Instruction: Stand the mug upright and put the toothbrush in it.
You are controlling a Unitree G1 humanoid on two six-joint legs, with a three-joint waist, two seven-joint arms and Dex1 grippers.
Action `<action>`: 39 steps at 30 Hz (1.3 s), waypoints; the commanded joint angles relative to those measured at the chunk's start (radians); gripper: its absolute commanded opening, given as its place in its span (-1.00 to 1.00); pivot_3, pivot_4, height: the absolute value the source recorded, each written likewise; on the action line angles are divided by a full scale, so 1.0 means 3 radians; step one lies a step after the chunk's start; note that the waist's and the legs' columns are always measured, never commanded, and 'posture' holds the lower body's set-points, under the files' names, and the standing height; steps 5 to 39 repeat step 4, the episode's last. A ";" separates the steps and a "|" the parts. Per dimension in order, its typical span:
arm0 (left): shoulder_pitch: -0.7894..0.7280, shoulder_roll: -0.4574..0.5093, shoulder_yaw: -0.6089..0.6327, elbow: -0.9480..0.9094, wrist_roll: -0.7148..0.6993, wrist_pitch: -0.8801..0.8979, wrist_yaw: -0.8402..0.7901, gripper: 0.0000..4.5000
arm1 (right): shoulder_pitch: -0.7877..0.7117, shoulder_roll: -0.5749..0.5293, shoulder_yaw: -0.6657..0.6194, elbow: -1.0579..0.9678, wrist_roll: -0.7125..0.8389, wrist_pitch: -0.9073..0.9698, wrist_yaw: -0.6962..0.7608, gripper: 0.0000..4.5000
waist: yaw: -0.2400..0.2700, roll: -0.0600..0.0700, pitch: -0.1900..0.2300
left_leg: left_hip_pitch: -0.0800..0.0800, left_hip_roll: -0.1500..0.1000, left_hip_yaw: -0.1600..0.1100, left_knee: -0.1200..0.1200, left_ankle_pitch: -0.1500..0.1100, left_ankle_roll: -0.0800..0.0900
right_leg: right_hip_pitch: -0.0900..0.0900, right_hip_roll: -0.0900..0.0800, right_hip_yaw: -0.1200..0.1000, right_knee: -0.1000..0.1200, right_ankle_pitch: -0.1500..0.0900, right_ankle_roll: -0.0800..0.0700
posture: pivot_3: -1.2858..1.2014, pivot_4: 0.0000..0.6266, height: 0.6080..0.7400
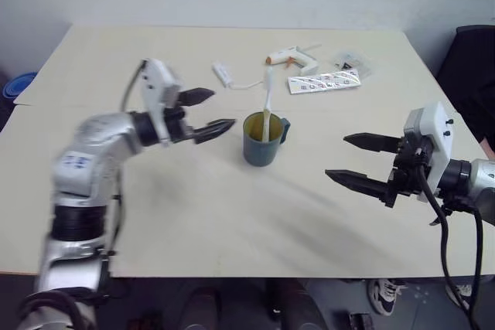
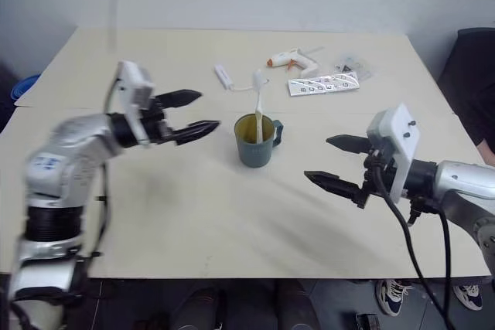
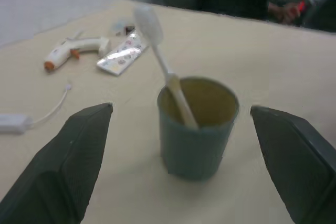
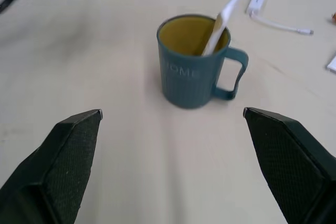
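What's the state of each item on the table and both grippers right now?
mug: upright on the table, handle toward the robot's right.
toothbrush: standing in the mug, handle inside, bristled head up, leaning on the rim.
left gripper: open, beside the mug, holding nothing.
right gripper: open, apart from the mug, holding nothing.
glue gun: lying on its side.
white device: lying flat, cord trailing.

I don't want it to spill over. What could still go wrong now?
The toothbrush leans on the rim of the upright mug and sticks out well above it, so a bump might tip it out. The open left gripper is close beside the mug; a careless swing could knock it. The glue gun lies further back.
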 commanded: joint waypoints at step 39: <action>0.0342 0.0833 0.0499 0.0017 -0.0209 -0.0127 -0.0859 0.98 | -0.0051 0.0031 0.0062 0.0279 -0.0216 -0.0207 0.0273 1.00 | 0.0003 0.0000 0.0000 | 0.0000 0.0003 0.0000 0.0000 -0.0001 0.0000 | 0.0000 -0.0001 -0.0005 -0.0002 -0.0007 -0.0012 | 0.03 -0.52 1.00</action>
